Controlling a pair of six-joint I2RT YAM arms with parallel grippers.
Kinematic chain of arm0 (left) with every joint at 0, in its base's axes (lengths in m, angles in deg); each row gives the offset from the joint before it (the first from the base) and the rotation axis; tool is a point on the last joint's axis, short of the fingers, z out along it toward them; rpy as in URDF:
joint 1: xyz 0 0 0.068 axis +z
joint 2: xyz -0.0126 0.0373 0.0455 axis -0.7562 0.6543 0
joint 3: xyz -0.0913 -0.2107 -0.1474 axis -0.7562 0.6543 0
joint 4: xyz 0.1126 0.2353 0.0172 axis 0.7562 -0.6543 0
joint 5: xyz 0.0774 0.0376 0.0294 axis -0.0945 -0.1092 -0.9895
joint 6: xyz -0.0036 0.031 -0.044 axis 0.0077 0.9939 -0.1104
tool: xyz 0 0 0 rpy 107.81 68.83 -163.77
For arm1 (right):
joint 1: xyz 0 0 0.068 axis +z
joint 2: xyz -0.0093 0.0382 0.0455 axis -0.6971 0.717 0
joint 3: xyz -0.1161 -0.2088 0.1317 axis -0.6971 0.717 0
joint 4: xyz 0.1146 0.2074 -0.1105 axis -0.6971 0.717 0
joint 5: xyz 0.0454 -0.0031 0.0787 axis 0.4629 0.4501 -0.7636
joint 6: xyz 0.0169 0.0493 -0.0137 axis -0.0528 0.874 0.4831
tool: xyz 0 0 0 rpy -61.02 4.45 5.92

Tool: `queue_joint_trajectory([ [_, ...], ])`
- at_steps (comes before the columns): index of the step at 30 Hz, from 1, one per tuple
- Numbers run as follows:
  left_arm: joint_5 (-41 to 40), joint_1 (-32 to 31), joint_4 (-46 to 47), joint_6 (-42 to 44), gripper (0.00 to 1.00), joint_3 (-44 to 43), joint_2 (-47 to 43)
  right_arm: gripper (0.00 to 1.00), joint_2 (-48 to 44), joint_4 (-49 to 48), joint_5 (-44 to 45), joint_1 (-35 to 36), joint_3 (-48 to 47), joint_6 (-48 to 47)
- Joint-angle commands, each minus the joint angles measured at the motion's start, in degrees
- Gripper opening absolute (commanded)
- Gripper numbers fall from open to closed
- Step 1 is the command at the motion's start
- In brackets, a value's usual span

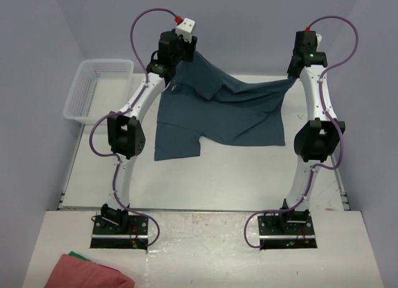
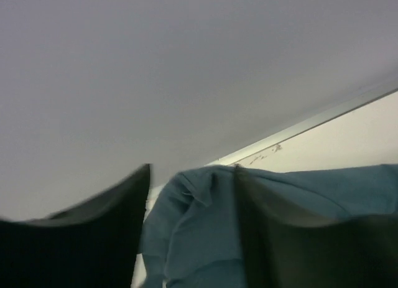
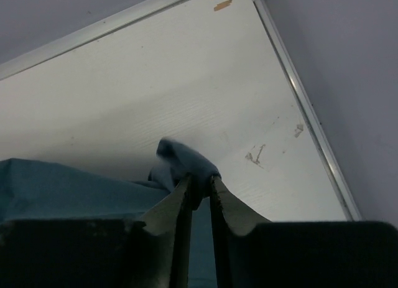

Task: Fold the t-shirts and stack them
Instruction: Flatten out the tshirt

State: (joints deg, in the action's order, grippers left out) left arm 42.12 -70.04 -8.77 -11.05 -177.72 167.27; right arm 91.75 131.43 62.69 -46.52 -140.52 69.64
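Note:
The dark teal t-shirt (image 1: 224, 114) is lifted along its far edge between both grippers, and its lower part lies on the white table (image 1: 205, 176). My left gripper (image 1: 188, 50) is at the shirt's far-left corner. In the left wrist view its jaws (image 2: 193, 170) stand apart, and the t-shirt (image 2: 199, 238) hangs in the gap, draped against the right finger (image 2: 273, 238). My right gripper (image 1: 296, 78) holds the far-right corner. In the right wrist view its gripper (image 3: 200, 179) pinches a bunched fold of the t-shirt (image 3: 180, 154).
A white mesh basket (image 1: 93, 89) stands at the table's far left. A pink-red cloth with a green edge (image 1: 87, 272) lies on the near ledge, left of the left arm's base. Grey walls close in the back and both sides.

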Motion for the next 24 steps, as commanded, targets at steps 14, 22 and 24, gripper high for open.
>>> queue_joint_trajectory([
  [14, -42.1, -0.1, -22.7, -17.8, 1.00, 7.5, -16.9, 0.90, -17.4, -2.4, -7.4, 0.3, 16.9, 3.1],
  [22, -31.3, -5.8, -37.7, -37.7, 0.87, 35.8, -28.3, 0.79, -32.0, -8.6, -17.9, 1.9, 43.5, 7.3],
  [24, -28.4, -6.1, -37.3, -39.1, 0.84, 42.8, -30.8, 0.69, -31.8, -7.7, -17.4, 3.5, 46.1, 7.7],
])
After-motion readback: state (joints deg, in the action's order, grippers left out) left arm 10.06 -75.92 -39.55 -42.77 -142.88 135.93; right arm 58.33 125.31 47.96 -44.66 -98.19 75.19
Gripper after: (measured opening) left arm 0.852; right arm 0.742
